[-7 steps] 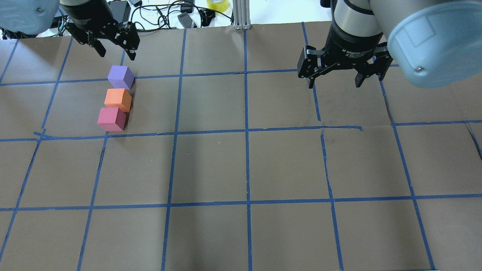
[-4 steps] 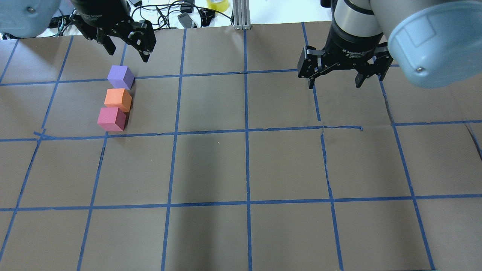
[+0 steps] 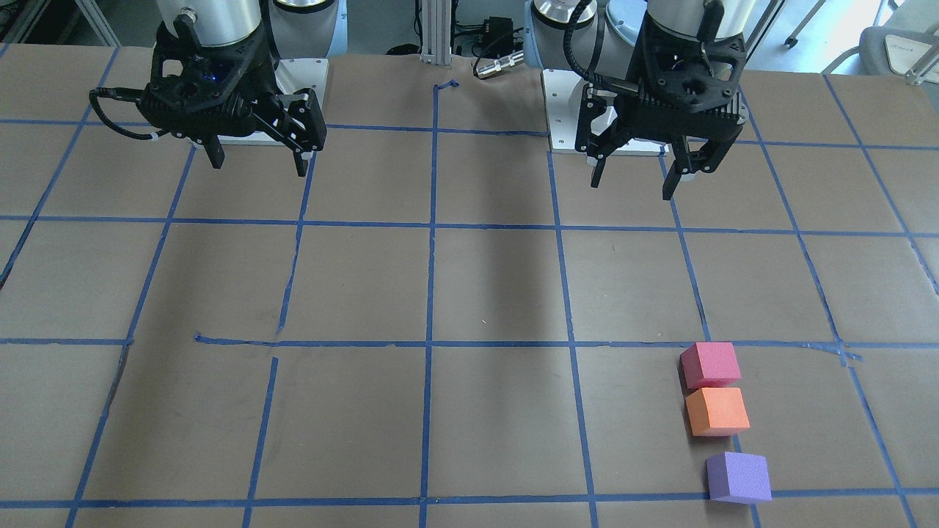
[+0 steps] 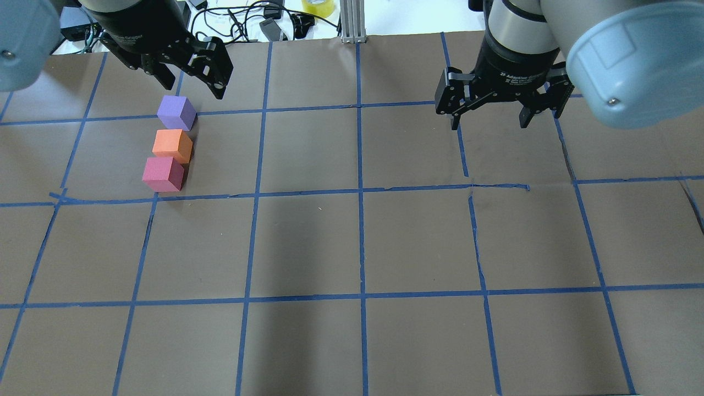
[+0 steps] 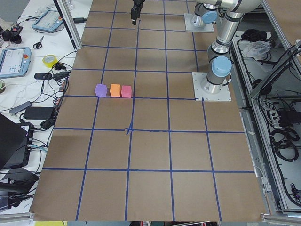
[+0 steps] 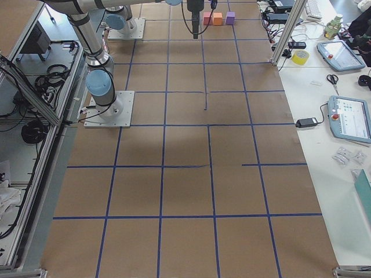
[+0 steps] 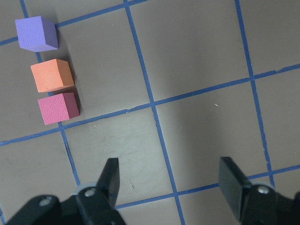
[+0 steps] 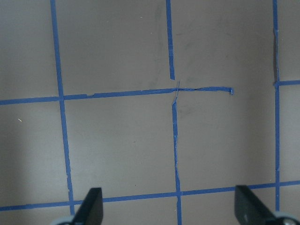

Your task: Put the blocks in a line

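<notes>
Three foam blocks lie in a short line on the brown table: purple [image 4: 176, 112], orange [image 4: 172, 145] and pinkish-red [image 4: 162, 173]. The orange and pinkish-red ones touch; the purple one sits a small gap away. They also show in the front view, purple [image 3: 738, 477], orange [image 3: 717, 411], pinkish-red [image 3: 709, 364], and in the left wrist view, purple [image 7: 36, 33], orange [image 7: 51, 75], pinkish-red [image 7: 58, 108]. My left gripper [image 4: 193, 88] is open and empty, raised above the table, clear of the blocks. My right gripper [image 4: 488, 124] is open and empty, far to the right.
Blue tape lines [image 4: 360, 192] form a grid on the table. Cables, a yellow tape roll [image 4: 318, 6] and an aluminium post [image 4: 352, 22] stand beyond the far edge. The arm bases [image 3: 620, 110] are bolted at the robot's side.
My left gripper has moved to the right and up, away from the purple block, still open. The blocks and the right arm have not moved.
</notes>
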